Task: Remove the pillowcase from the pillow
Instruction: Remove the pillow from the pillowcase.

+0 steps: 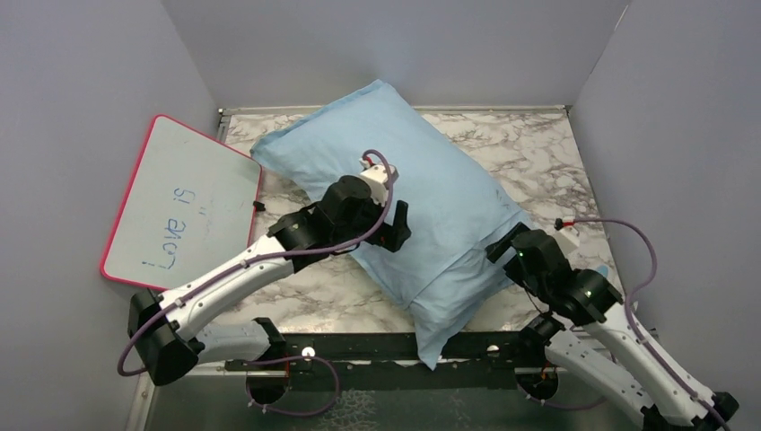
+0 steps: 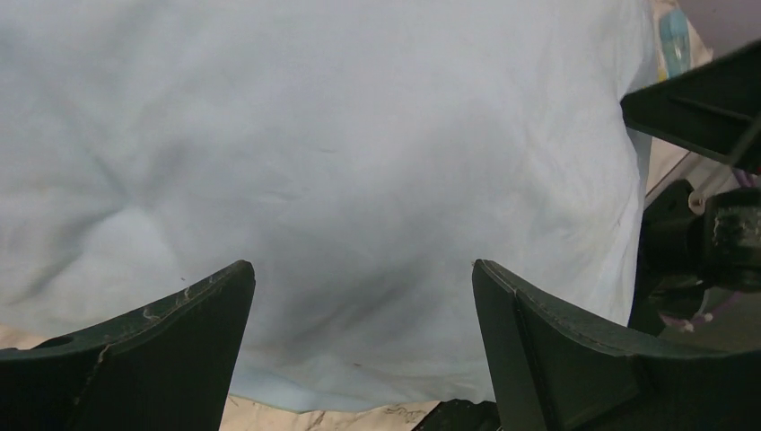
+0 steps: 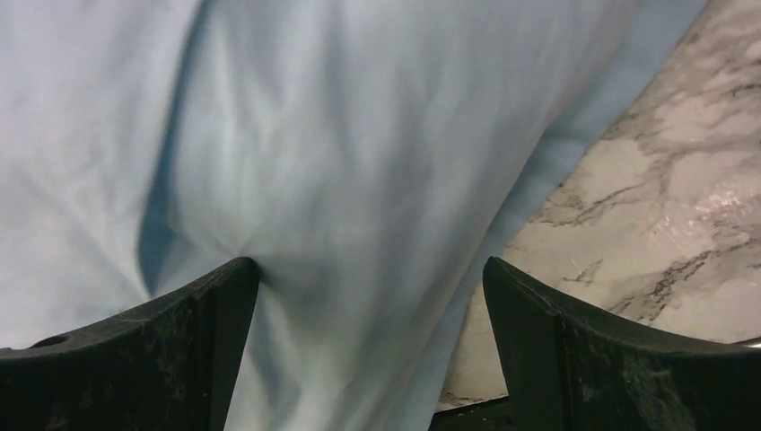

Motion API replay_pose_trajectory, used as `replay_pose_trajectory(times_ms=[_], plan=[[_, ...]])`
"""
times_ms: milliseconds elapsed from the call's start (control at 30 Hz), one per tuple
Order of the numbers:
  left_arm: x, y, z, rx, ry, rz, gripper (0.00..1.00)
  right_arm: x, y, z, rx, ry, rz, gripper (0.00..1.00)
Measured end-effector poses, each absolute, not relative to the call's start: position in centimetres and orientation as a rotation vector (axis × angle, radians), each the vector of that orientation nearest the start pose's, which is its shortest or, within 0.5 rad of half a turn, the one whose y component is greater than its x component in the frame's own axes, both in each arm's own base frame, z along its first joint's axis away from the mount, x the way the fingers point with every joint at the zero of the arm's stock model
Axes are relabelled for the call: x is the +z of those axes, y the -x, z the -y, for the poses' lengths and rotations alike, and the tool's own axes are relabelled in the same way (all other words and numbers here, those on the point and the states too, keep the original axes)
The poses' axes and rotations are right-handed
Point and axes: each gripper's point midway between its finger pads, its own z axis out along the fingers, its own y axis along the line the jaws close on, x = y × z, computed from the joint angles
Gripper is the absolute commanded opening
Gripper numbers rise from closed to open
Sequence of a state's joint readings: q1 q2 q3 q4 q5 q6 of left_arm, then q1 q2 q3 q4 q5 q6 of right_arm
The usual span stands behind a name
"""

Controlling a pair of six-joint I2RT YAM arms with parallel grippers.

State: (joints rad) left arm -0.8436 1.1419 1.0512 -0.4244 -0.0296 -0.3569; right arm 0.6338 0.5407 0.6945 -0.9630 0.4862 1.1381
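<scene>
The job looked barely begun: the pillowcase [image 1: 449, 193] covered the pillow completely, so the pillow itself was hidden. The bundle lay slantwise on the desk [image 1: 538, 153], from about the middle of the far edge down to the near edge, where a flat, unfilled tail of cloth hung over. The step in hand seemed to be finding a hold. The left gripper [image 2: 363, 269] hung over the plump middle, jaws apart with only blue cloth beneath them and nothing pinched. The right gripper [image 3: 371, 265] was also spread wide, over a crease at the cloth's side near the near-right corner, with bare marble just beside it. Next, I judged, one gripper needed to close on cloth alone near the loose end while the other held the stuffing back; too deep a bite would catch both. The left arm stretched long from the near-left corner with its wrist tipped down, and the right arm sat folded short.
</scene>
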Motion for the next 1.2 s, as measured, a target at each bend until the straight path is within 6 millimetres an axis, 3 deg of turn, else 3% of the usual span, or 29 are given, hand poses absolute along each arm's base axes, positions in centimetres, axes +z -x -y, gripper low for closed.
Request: replay_pose_trajectory(times_ms=[133,300,400,633,767,967,1200], plan=[[22.3,-20.9,30.1,-0.687,-0.665,-2.113,0.93,12.4,-18.1,-7.5,0.257,-0.808,-2.232,1.00],[23.3,-18.4,33.3,-0.693,-0.815,-2.056,0.93,11.9,-19.8,-9.2,0.311,-0.724,-2.232,1.00],[23.5,-17.9,34.3,-0.679,-0.851,-2.037,0.93,12.0,-20.9,-10.1,0.306,-0.641,-2.242,1.00],[22.3,-19.0,34.9,-0.574,-0.866,-2.053,0.93,13.7,-24.4,-11.9,0.214,-0.432,-2.262,1.00],[21.8,-20.0,35.1,-0.507,-0.856,-2.056,0.93,14.8,-25.2,-11.6,0.161,-0.401,-2.244,1.00],[21.4,-22.0,34.7,-0.369,-0.834,-2.042,0.86,16.8,-24.0,-10.5,0.203,-0.439,-2.190,1.00],[21.2,-24.0,35.3,-0.249,-0.824,-2.029,0.65,19.1,-21.8,-8.9,0.307,-0.566,-2.099,1.00]])
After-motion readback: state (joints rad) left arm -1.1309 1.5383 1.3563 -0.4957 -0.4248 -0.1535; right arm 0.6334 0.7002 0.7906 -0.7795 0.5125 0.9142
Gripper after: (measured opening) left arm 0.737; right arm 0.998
